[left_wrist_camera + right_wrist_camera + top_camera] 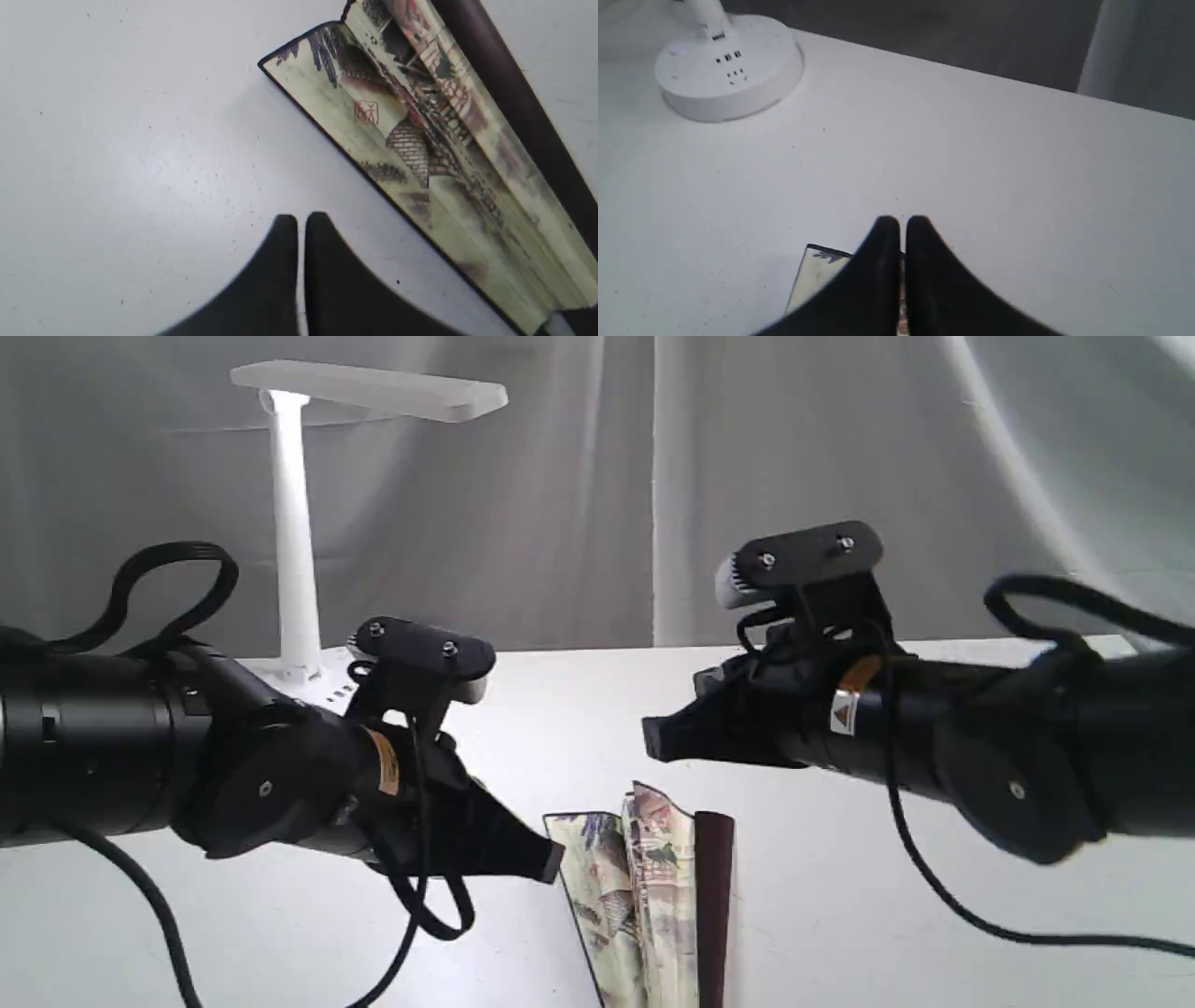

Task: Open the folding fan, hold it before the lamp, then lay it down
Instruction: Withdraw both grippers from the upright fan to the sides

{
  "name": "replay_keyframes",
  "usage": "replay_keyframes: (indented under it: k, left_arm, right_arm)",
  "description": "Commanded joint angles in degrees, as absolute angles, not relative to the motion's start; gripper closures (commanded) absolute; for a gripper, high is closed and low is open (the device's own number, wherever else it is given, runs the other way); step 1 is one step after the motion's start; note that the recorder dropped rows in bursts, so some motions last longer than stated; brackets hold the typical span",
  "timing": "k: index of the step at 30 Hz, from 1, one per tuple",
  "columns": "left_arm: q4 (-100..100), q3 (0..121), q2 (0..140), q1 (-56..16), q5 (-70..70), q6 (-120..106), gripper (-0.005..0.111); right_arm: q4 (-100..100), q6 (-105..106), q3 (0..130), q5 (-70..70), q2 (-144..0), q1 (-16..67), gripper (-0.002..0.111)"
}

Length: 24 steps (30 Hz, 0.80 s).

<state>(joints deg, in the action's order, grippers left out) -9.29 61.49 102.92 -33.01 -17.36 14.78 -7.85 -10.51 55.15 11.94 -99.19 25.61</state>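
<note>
Though only a few pleats are spread, the fan (pixel 653 887) shows its painted village scene. It lies flat on the white table (pixel 934 915), low in the middle of the exterior view and running off its lower edge. Its dark maroon guard lies along its right side and a thin black edge runs along its left. It looks placed between the two arms so that each can take one side and pull the pleats apart; that opening is barely begun.

The left gripper (pixel 551 863) hovers just beside the fan's left edge, its tip tilted down toward the table. Its two black fingers (pixel 285 233) are pressed together with nothing between them. It does not touch the fan.

The right gripper (pixel 653 737) hangs higher, above the far end of the fan, and points toward the middle of the scene. Its fingers (pixel 920 233) are likewise together and empty.

Both forearms reach in from the sides, roughly level, the left one lower than the right, with black cables looping off them.

The lamp (pixel 294 523) stands at the back left, well apart from the fan, its flat head reaching toward the centre. That leaves bare table before it, likely room to hold the fan up.

A pale curtain (pixel 747 476) hangs behind.
</note>
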Motion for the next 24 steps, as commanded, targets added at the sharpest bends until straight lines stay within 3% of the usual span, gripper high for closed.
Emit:
replay_keyframes:
  k: [1, 7, 12, 19, 24]
  left_arm:
    - [-9.83, 61.51, 102.36, -33.26, -14.48, 14.84, 0.107]
    - [-9.83, 56.62, 102.36, -33.26, -1.17, 14.84, 0.107]
    - [-9.37, 48.12, 102.36, -32.1, 18.21, 12.33, 0.107]
    - [7.35, 38.95, 101.31, -24.92, 32.95, 0.33, 0.107]
    - [9.01, 31.88, 100.77, -21.28, 43.34, -2.21, 0.107]
  right_arm:
    - [-4.18, -10.88, 48.77, 25.23, -98.34, 25.15, 0.106]
    - [-1.82, -8.69, 38.78, 40.41, -98.34, 25.16, 0.106]
    - [-1.83, -8.11, 35.6, 40.52, -98.34, 25.16, 0.106]
    - [1.08, -5.24, 34.81, 40.48, -98.34, 25.16, 0.106]
    - [1.22, -4.22, 34.81, 41.59, -98.34, 25.16, 0.106]
